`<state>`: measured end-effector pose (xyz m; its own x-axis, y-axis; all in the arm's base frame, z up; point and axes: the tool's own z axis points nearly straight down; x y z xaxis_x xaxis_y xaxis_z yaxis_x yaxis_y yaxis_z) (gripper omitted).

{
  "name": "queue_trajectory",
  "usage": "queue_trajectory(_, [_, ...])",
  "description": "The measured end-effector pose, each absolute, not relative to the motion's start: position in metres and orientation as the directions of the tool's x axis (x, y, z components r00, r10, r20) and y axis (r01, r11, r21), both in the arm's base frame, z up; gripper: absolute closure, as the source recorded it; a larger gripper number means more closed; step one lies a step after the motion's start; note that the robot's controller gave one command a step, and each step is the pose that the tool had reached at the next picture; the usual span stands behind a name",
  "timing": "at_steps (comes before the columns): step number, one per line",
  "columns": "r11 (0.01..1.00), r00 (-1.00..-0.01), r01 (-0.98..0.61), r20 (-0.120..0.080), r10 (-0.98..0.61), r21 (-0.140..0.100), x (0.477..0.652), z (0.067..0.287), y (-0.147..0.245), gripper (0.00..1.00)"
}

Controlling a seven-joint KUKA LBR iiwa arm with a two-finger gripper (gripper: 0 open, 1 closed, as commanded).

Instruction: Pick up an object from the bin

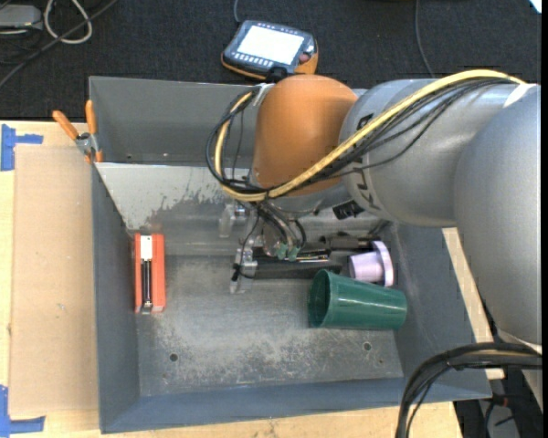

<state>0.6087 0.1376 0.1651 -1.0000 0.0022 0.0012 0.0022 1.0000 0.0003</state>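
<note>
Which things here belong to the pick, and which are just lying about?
Job: gripper, grey bin, green cup on its side, lilac cylinder beside it, orange-red flat tool at the bin's left.
Lying about: control pendant and cables on the dark floor beyond the bin.

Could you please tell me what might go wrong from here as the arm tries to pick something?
1. The tool is over bare bin floor, between the flat orange item at the left and the dark green cup; a grasp here would probably catch nothing.
2. The cup lies on its side and may roll if nudged.
3. The lilac item sits close behind the cup, so reaching for either could knock the other.
</note>
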Motion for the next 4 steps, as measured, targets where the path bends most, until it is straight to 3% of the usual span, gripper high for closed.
queue_trajectory(1, [0.999,-0.999,-0.038,0.008,-0.038,0.000,0.617,0.068,0.072,0.00])
queue_trajectory(2, [0.999,-0.999,0.037,-0.010,0.037,0.005,0.617,0.129,0.034,0.00])
queue_trajectory(3, [0.957,-0.957,-0.289,0.008,-0.289,0.005,0.622,0.098,-0.005,0.00])
queue_trajectory(4, [0.990,-0.990,0.142,-0.012,0.142,0.008,0.618,0.071,0.007,0.00])
